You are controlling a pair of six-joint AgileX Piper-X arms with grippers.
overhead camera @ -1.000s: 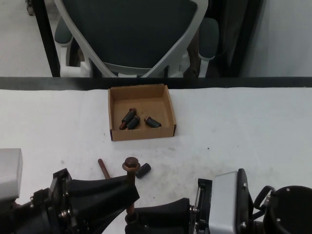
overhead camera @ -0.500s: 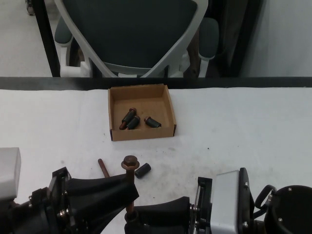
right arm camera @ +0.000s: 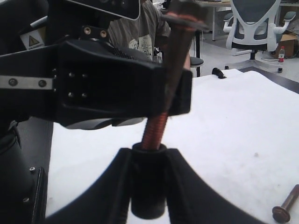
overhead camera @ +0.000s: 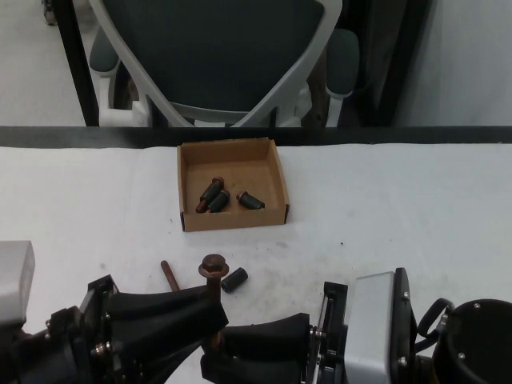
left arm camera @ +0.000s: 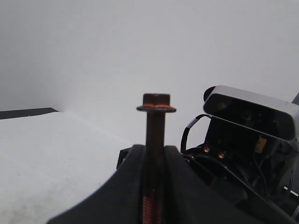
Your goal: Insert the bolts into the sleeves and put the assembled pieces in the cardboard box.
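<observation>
Sleeve [right arm camera: 148,186] higher on bolt [left arm camera: 155,121], well short of cardboard box [overhead camera: 229,154].

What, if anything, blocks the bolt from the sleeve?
Nothing visible. The left gripper holds the bolt upright, its threaded end right at the mouth of the sleeve held in the right gripper.

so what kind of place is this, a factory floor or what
Likely a robotics lab or office room, not a factory: a white-covered bench, a grey-and-white office chair behind it, a small brown cardboard box. The left gripper holds a copper-coloured bolt, the right gripper a black sleeve.
</observation>
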